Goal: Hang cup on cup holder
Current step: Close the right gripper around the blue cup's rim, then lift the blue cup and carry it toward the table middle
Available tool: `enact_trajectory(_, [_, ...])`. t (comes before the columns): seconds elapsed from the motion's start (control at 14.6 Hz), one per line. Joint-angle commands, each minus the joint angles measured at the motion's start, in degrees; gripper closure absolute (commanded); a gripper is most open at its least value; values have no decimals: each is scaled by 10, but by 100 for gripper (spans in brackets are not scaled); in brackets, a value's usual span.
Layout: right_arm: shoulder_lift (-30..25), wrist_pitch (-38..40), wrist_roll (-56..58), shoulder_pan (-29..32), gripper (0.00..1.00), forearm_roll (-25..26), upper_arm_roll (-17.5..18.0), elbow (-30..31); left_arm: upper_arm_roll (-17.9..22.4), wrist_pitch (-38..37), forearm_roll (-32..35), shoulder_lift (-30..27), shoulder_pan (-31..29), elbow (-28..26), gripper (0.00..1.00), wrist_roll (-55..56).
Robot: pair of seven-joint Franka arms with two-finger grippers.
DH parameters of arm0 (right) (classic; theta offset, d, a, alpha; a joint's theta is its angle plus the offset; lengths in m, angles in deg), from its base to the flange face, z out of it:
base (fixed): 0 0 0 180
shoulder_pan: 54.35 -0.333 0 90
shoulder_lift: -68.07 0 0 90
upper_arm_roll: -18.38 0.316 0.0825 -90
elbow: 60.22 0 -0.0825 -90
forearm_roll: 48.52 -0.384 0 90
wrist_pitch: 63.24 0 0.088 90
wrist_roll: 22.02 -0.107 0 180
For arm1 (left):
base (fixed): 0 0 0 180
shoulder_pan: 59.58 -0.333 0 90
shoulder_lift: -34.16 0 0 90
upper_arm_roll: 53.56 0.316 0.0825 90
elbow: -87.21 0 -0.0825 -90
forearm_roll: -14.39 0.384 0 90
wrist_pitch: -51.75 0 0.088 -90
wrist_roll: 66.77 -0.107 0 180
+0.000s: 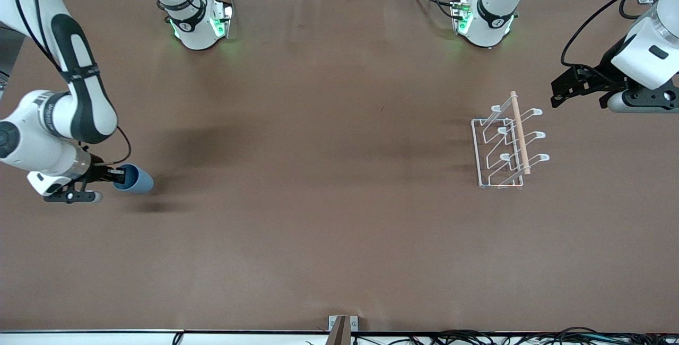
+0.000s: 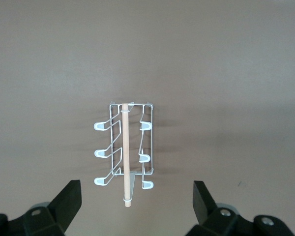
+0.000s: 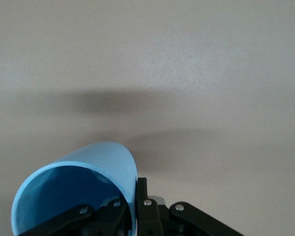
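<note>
The light-blue cup (image 1: 136, 179) is held on its side above the right arm's end of the table, its mouth toward my right gripper (image 1: 118, 177). That gripper is shut on the cup's rim, one finger inside the cup (image 3: 88, 182) and one outside, as the right wrist view shows around my right gripper (image 3: 135, 204). The white wire cup holder (image 1: 506, 146) with its wooden rod stands at the left arm's end. My left gripper (image 1: 557, 93) hangs open above the table beside the cup holder (image 2: 125, 157), with nothing between its fingertips (image 2: 136, 199).
The brown table (image 1: 329, 217) stretches wide between cup and holder. Both arm bases stand along the table's edge farthest from the front camera. A small bracket (image 1: 342, 328) sits at the nearest edge.
</note>
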Motion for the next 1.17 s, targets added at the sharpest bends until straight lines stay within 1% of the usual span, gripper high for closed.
enact_trajectory(0.0, [-78,79,4,1,99,-23,6,-16,1,-4,6,-4,4,1,0,-3])
enact_trajectory(0.21, [-141,124,-4,-28,98,-26,7,-15,1,-4,6,-4,4,1,0,-3])
enact_trajectory(0.27, [-160,139,-10,-38,98,-47,8,-14,1,-3,6,-4,4,1,0,-3])
enact_trajectory(0.41, [-181,172,-9,-39,98,-129,26,-13,1,-3,6,-4,3,1,0,-3])
enact_trajectory(0.55, [-190,193,-10,-39,98,-204,41,-12,1,-3,6,-4,3,2,0,-3])
enact_trajectory(0.62, [-191,205,-10,-37,98,-240,54,-12,1,-3,6,-4,3,3,0,-4])
enact_trajectory(0.76, [-191,209,-10,-38,98,-304,77,-5,1,-3,6,-3,2,3,0,-11])
enact_trajectory(0.89, [-189,210,-8,-40,99,-374,90,-2,2,-3,5,-4,2,4,0,-12])
enact_trajectory(0.96, [-189,210,-8,-41,99,-408,105,8,2,-3,5,-4,2,5,0,-13])
enact_trajectory(1.03, [-190,207,-8,-39,99,-444,128,19,1,-4,6,-5,2,5,0,-14])
enact_trajectory(1.1, [-190,205,-8,-39,99,-473,139,28,1,-4,6,-4,2,6,0,-14])
